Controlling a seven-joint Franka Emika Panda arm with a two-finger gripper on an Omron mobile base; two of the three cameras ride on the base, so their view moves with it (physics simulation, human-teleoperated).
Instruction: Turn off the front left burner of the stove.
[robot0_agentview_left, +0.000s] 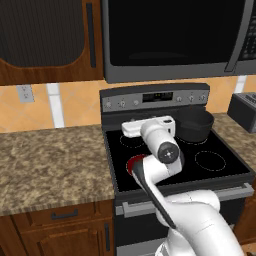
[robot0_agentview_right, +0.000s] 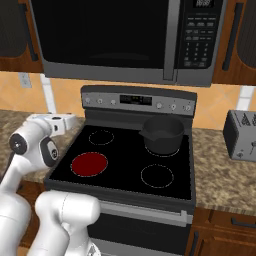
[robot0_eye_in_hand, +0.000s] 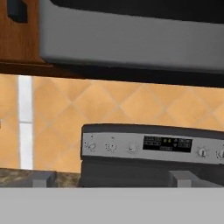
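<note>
Your front left burner (robot0_agentview_right: 89, 164) glows solid red on the stove (robot0_agentview_right: 165, 190), so it's on. The pincer (robot0_eye_in_hand: 111, 183) faces the back panel's knobs (robot0_eye_in_hand: 112, 147), fingertips (robot0_eye_in_hand: 43, 179) spread wide and empty, well short of contact — lined up to reach a knob, I'd judge. A dark pot (robot0_agentview_right: 162, 134) sits back right.
</note>
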